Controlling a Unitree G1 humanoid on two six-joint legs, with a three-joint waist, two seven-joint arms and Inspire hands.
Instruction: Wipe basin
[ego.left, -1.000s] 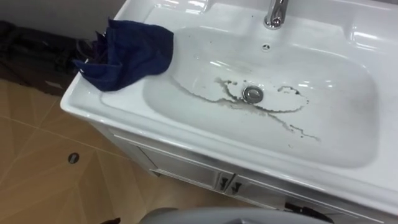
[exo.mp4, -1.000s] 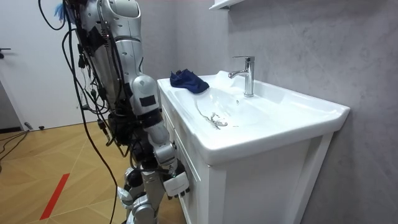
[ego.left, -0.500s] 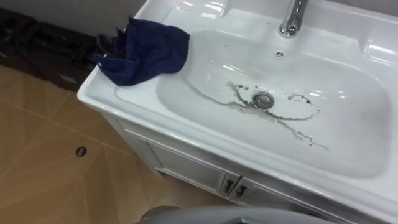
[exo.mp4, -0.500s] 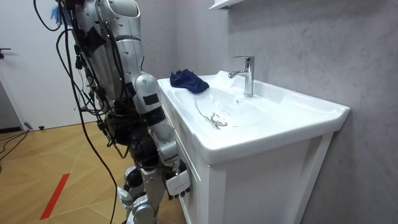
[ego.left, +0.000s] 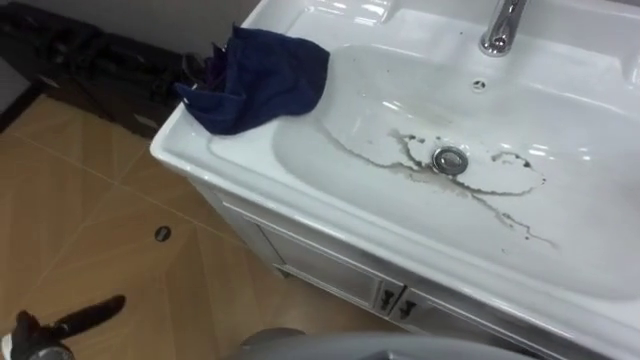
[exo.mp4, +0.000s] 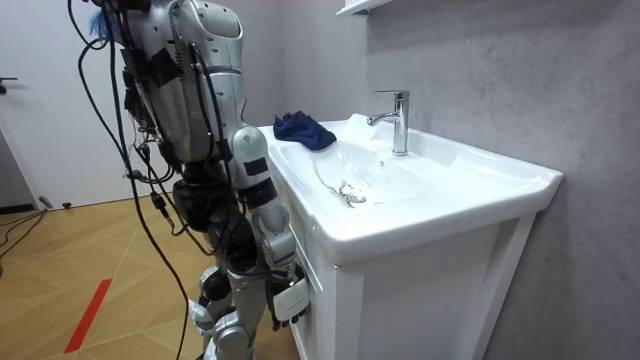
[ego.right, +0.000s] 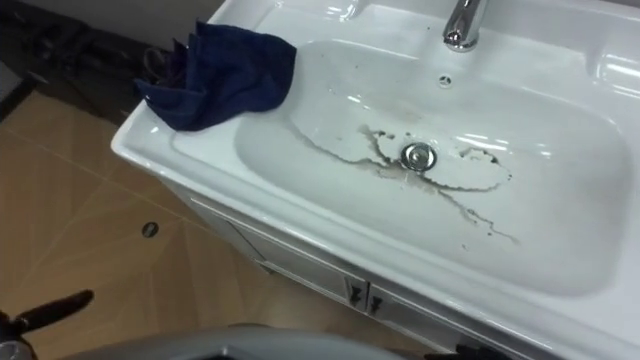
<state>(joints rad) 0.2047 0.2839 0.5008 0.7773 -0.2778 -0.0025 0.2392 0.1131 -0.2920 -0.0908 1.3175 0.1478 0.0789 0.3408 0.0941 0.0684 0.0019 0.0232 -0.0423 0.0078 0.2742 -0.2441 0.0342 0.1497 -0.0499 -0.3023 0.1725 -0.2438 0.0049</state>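
Robot stood at the front of the white basin (ego.left: 560, 120). Blue cloth (ego.left: 262, 78) lay bunched on the basin's left rim corner, one edge over the bowl slope, no hand on it. Dark streaks (ego.left: 482, 197) ran round the drain (ego.left: 450, 159) and off to the right. Left hand (ego.left: 85, 313) was raised above basin height, well apart from the cloth, stretched straight and empty. Right hand (exo.mp4: 288, 296) hung by the cabinet (exo.mp4: 400, 300), open and empty.

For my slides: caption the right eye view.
Dark blue cloth lies on the basin's left rim; dirty streaks surround the drain.
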